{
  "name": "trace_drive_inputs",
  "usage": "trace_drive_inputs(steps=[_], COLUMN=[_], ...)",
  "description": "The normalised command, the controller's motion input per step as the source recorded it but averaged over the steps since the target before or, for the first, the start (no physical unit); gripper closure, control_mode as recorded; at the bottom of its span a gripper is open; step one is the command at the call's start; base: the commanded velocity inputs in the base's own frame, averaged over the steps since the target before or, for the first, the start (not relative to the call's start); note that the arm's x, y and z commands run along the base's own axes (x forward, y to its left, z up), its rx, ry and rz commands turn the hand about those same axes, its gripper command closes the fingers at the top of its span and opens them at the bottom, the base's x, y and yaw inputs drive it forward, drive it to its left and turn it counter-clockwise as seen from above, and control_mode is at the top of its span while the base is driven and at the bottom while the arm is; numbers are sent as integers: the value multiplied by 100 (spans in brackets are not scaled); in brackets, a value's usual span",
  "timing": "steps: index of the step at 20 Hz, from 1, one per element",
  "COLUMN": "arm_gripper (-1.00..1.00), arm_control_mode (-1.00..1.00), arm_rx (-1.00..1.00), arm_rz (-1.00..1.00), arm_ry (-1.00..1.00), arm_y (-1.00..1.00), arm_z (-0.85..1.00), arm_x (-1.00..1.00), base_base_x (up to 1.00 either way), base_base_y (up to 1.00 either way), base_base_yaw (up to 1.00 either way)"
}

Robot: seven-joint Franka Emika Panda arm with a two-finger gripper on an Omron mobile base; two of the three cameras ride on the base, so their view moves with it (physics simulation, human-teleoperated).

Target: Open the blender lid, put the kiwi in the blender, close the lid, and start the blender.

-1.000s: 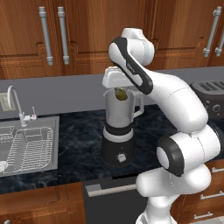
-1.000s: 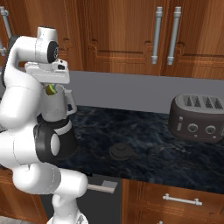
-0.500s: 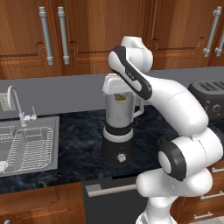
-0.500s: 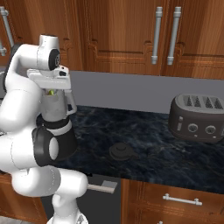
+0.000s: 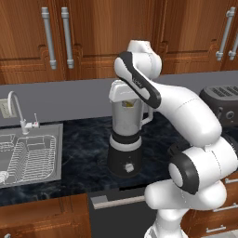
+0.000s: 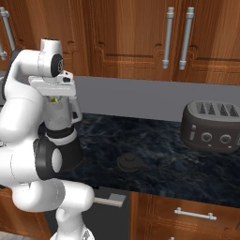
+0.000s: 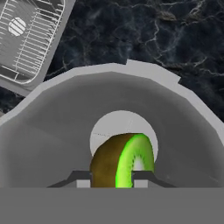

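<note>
The blender (image 5: pixel 124 158) stands on the dark counter, its clear grey jar (image 6: pixel 59 118) open at the top. My gripper (image 5: pixel 126 103) hangs straight down at the jar's mouth, shut on the kiwi (image 7: pixel 124 159). The lime-green slice sits upright between the fingertips (image 7: pixel 144 177), over the jar's pale floor (image 7: pixel 109 129). Through the jar wall the kiwi (image 6: pixel 55 99) shows as a green spot near the rim. The blender lid (image 6: pixel 131 162), a round black cap, lies flat on the counter to the blender's right, apart from it.
A dark toaster (image 6: pixel 211 126) stands at the counter's right end. The steel sink (image 5: pixel 28 153) with its faucet (image 5: pixel 18 109) lies left of the blender. Wooden cabinets hang above, and a drawer handle (image 5: pixel 116 200) juts out below the counter edge.
The hand has sunk a little with the kiwi, from just above the jar down to its mouth. Blender and lid have stayed put.
</note>
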Motion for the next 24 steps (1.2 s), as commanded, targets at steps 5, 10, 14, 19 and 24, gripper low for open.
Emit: trace_drive_inputs(steps=[5, 10, 14, 19, 24], arm_gripper=[-100, -100, -100, -100, -100], arm_control_mode=[-100, -100, -100, -100, -100], arm_rx=[0, 0, 0, 0, 0], arm_rz=[0, 0, 0, 0, -2], arm_ry=[0, 0, -3, -12, -19], arm_y=[0, 0, 0, 0, -8], arm_z=[-25, -13, 0, 25, 35], arm_x=[-6, -5, -12, -43, -69], base_base_x=[0, 0, 0, 0, 0], base_base_y=[0, 0, 0, 0, 0], base_base_yaw=[0, 0, 0, 0, 0])
